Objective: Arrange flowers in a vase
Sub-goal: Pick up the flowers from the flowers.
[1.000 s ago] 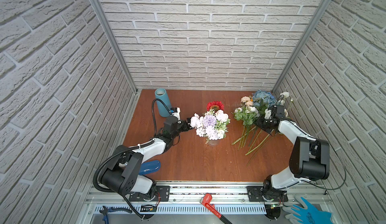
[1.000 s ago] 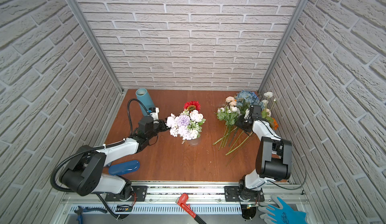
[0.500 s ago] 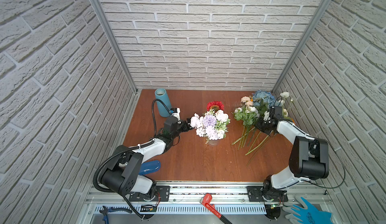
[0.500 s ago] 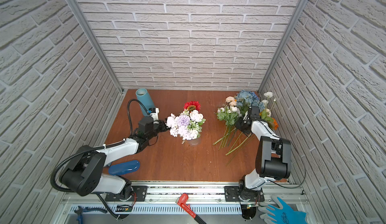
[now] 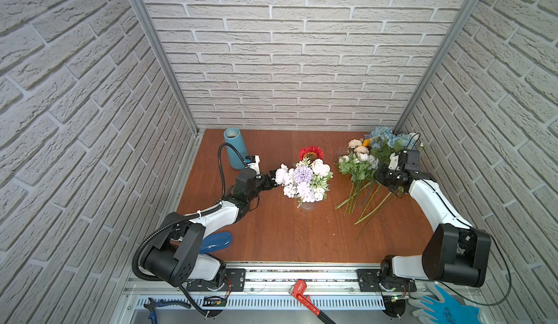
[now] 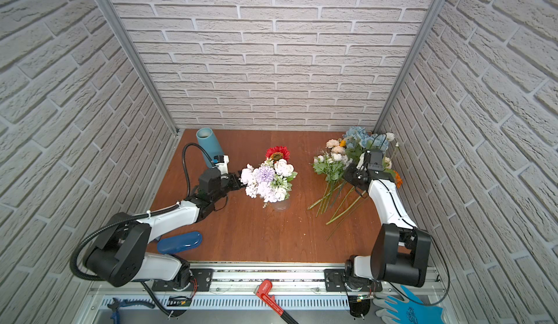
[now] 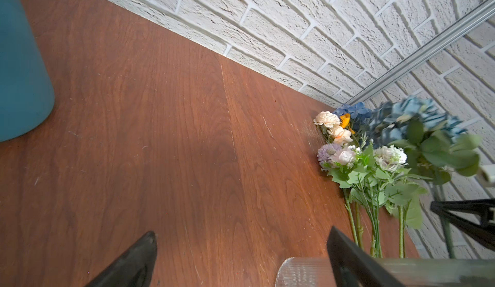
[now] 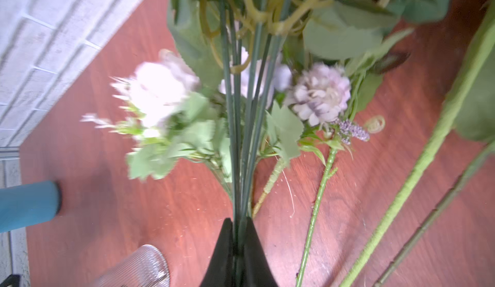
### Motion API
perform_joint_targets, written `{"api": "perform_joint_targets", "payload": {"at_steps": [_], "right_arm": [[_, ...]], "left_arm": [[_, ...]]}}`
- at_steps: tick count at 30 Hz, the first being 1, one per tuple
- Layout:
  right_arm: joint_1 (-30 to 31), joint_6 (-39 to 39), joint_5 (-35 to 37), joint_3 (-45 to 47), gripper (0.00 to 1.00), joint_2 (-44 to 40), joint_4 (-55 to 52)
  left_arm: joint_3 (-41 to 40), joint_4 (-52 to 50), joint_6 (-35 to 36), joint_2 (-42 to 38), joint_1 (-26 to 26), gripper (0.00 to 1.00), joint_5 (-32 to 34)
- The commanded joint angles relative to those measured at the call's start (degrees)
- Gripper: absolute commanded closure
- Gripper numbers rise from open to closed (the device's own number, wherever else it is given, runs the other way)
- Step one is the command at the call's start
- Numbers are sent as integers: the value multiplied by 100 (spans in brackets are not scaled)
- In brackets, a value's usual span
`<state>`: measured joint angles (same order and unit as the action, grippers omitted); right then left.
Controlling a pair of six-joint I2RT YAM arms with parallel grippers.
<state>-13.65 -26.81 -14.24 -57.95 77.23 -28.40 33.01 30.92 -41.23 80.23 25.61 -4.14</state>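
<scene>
Flowers (image 5: 357, 168) heaped far right, stems frontward; right gripper (image 8: 237, 222) pinched on one bunch's thin dark stems, heads pointing away, glass vase (image 5: 308, 206) off to the left; left gripper (image 5: 272, 178) spread beside it.

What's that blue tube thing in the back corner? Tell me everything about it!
The teal vase is a plain, smooth cylinder with an open round top, dark inside, nothing showing in it. It stands upright on the wooden table near the back left corner, apparently touching only the table.
</scene>
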Motion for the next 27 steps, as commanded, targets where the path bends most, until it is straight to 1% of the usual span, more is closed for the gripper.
{"api": "perform_joint_targets", "payload": {"at_steps": [1, 7, 10, 13, 18, 21, 25, 27], "right_arm": [[29, 175, -182, -403, 94, -271, -104], [140, 485, -711, -987, 94, -453, -75], [407, 615, -811, -1116, 94, -700, 225], [832, 607, -848, -1118, 94, -952, 648], [1644, 435, -572, -984, 94, -1252, 1221], [2017, 152, -353, -594, 94, -1490, 1875], [2498, 83, 125, -19, 94, -1795, 2654], [2665, 25, 291, 360, 94, -1886, 3215]], "left_arm": [[37, 336, -44, 79, -29, 2, -75], [80, 267, -34, 54, -27, 2, -122], [82, 222, -31, 13, -29, 2, -113], [96, 172, -45, 2, -25, 2, -104], [52, 60, -147, -33, -25, 2, -177], [56, -38, -157, -42, -12, 2, -363], [39, -195, -175, -76, 55, 2, -624], [13, -225, -175, -97, 130, 2, -697]]}}
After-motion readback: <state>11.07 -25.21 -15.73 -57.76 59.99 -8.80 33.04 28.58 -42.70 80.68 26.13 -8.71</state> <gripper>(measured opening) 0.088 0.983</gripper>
